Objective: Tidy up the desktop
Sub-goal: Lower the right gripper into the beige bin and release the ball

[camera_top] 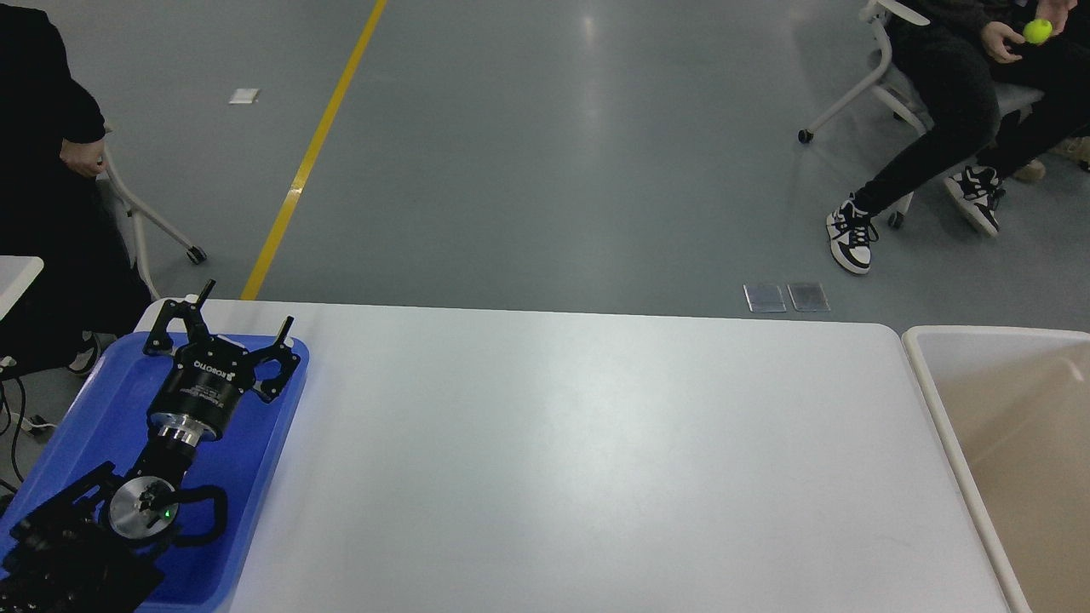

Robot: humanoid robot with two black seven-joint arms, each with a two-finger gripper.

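The white desktop (579, 460) fills the lower middle of the head view and nothing lies on its bare surface. My left gripper (245, 311) is open and empty, hovering over the far end of the blue tray (77, 443) at the desktop's left end. My right arm and its gripper are out of view.
A beige bin with a white rim (937, 409) stands against the desktop's right edge. A seated person (945, 111) with a yellow-green ball (1036, 31) is at the far right. Another person (43, 170) stands at the far left by a chair.
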